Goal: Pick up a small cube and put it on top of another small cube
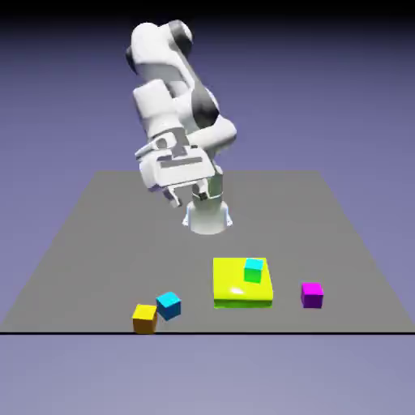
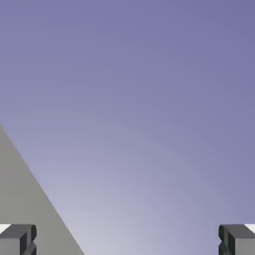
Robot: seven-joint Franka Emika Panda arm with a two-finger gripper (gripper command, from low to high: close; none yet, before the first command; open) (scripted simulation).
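- Small cyan cube [image 1: 168, 305]: bright cyan top, blue-tinted sides. You find it near the table's [image 1: 97, 235] front edge, on the exterior view's left, turned a little askew and sitting flat.
- Orange-yellow cube [image 1: 144, 318]: just beside the small cyan cube on its left and a shade nearer the front edge; whether the two touch you cannot tell.
- Yellow-green block [image 1: 235, 285]: large and flat, right of the pair, with open grey surface between.
- Green-sided cube [image 1: 254, 270]: cyan top, resting on the block's far right part.
- Magenta-purple cube [image 1: 312, 294]: same size as the small cyan cube, alone to the right of the block, apart from it, bare table on all sides.
- Gripper [image 1: 188, 197]: high above the far half of the table, well apart from every cube, nothing between its fingers.
- Hand view: you get only backdrop, a grey wedge of table [image 2: 25, 199] at lower left, and the two fingertips [image 2: 18, 238] at the bottom corners, spread wide with nothing in between. No cube shows here; the exterior view alone places them.
- Room: the table's middle and far half lie bare; all five pieces sit in the front strip.
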